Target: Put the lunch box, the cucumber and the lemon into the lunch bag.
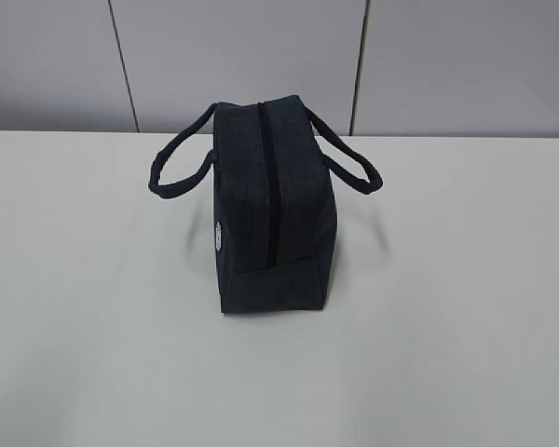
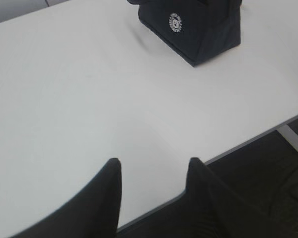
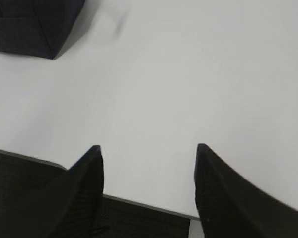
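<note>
The dark navy lunch bag (image 1: 272, 209) stands upright in the middle of the white table (image 1: 84, 307), its top zipper closed and its two loop handles hanging out to either side. The left wrist view catches the bag (image 2: 193, 27) at the top with its round white logo; the right wrist view shows only a lower corner of the bag (image 3: 35, 25) at top left. My left gripper (image 2: 154, 162) hangs open and empty over the table's near edge. My right gripper (image 3: 149, 148) is open wider, also empty, over the near edge. The lunch box, the cucumber and the lemon are out of view.
The table's near edge (image 2: 248, 141) runs under both grippers, with dark floor (image 2: 268, 178) below it. A grey panelled wall (image 1: 261, 56) stands behind the table. Neither arm appears in the exterior view.
</note>
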